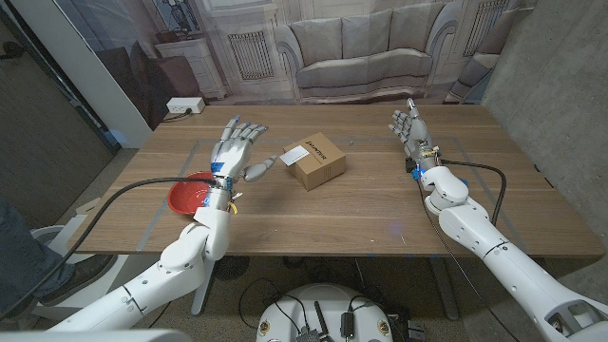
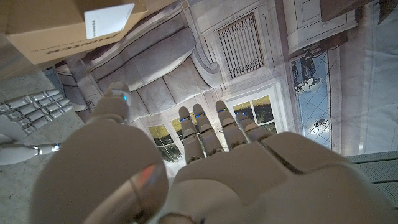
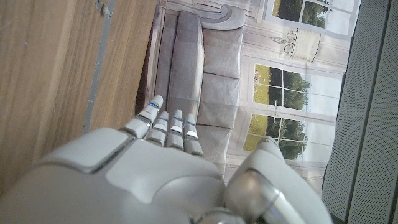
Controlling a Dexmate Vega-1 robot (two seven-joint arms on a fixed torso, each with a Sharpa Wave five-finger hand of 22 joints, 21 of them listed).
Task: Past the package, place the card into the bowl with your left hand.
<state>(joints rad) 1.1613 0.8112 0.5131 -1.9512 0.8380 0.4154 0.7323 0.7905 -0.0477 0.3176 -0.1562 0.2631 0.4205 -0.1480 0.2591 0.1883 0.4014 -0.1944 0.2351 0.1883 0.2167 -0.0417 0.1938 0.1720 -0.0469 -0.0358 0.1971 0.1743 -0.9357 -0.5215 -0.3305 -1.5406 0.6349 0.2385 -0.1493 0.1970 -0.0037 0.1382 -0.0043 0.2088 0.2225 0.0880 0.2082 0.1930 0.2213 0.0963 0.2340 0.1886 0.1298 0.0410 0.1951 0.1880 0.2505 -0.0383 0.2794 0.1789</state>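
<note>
A brown cardboard package (image 1: pixel 317 163) sits near the middle of the wooden table (image 1: pixel 361 218), with a white rectangle (image 1: pixel 304 150) on its top face; I cannot tell whether that is the card or a label. The package (image 2: pixel 43 28) and the white rectangle (image 2: pixel 109 18) also show in the left wrist view. A red bowl (image 1: pixel 187 198) lies at the table's left, partly hidden by my left wrist. My left hand (image 1: pixel 236 147) (image 2: pixel 186 168) hovers between bowl and package, fingers spread, holding nothing. My right hand (image 1: pixel 410 128) (image 3: pixel 155 174) stands at the far right, fingers apart and empty.
Thin tape lines mark the tabletop (image 3: pixel 50 62). A printed backdrop of a sofa (image 1: pixel 366 52) hangs behind the table. A white power strip (image 1: pixel 185 105) lies on the table at its far left corner. A person's leg (image 1: pixel 19 252) shows at the left edge.
</note>
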